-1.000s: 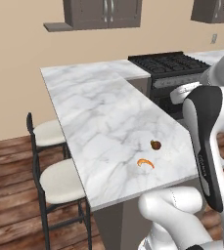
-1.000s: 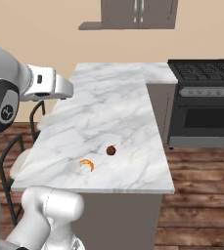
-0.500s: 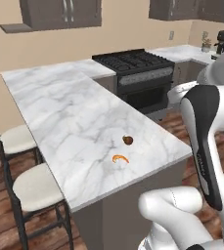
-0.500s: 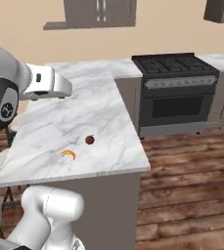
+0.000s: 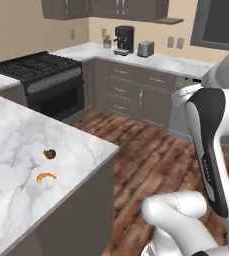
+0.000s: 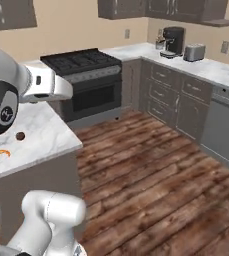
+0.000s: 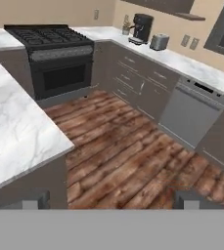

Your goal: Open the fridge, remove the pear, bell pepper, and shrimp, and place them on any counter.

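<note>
The brownish pear point(image 5: 49, 154) and the orange curved shrimp point(image 5: 45, 176) lie close together on the white marble counter point(image 5: 11, 145) near its right edge. The right base view has the same pear point(image 6: 20, 135) and shrimp point(image 6: 2, 153) on the counter point(image 6: 46, 135), just below my forearm. In the hand view my gripper point(image 7: 113, 200) is open with nothing between its fingertips point(image 7: 35, 197). It hangs over the wooden floor, right of the counter point(image 7: 15, 127). The fridge and the bell pepper are out of view.
A black stove point(image 5: 36, 65) stands behind the island. A coffee machine point(image 5: 124, 40) and a toaster point(image 5: 145, 48) sit on the back worktop above grey cabinets, and a dishwasher point(image 7: 189, 117) stands further right. Open wooden floor point(image 6: 151, 165) lies between island and cabinets.
The whole picture has swung to the right as the base turns, so the island has slid to the left edge. The pear and shrimp stay where they lay. The gripper stays open.
</note>
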Available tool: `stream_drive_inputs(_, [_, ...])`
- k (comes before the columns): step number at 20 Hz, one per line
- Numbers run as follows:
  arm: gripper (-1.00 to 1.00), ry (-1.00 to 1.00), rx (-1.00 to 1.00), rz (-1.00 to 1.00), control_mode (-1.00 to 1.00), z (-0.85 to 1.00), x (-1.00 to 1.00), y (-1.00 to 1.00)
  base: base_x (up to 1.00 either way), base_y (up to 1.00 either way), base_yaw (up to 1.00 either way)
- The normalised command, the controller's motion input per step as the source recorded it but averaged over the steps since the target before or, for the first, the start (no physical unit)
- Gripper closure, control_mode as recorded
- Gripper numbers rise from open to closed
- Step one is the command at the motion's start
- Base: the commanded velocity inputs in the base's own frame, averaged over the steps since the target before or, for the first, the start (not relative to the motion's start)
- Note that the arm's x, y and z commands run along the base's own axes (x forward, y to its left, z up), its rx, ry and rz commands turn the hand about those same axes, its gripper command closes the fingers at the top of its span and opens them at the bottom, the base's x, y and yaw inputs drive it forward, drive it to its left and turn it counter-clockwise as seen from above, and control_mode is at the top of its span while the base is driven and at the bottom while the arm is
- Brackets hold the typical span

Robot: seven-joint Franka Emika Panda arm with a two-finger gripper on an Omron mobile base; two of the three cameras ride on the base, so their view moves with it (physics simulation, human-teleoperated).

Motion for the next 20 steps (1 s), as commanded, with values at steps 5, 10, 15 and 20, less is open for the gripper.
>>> stream_drive_inputs(5, [-1.0,0.0,0.0,0.0,1.0,0.0,0.0,0.0,0.0,-0.31,-0.85])
stream_drive_inputs(10, [-1.0,0.0,0.0,0.0,1.0,0.0,0.0,0.0,0.0,-0.03,-0.93])
stream_drive_inputs(15, [-1.0,0.0,0.0,0.0,1.0,0.0,0.0,0.0,0.0,-0.01,-0.94])
stream_drive_inputs(20, [-1.0,0.0,0.0,0.0,1.0,0.0,0.0,0.0,0.0,-0.07,-0.92])
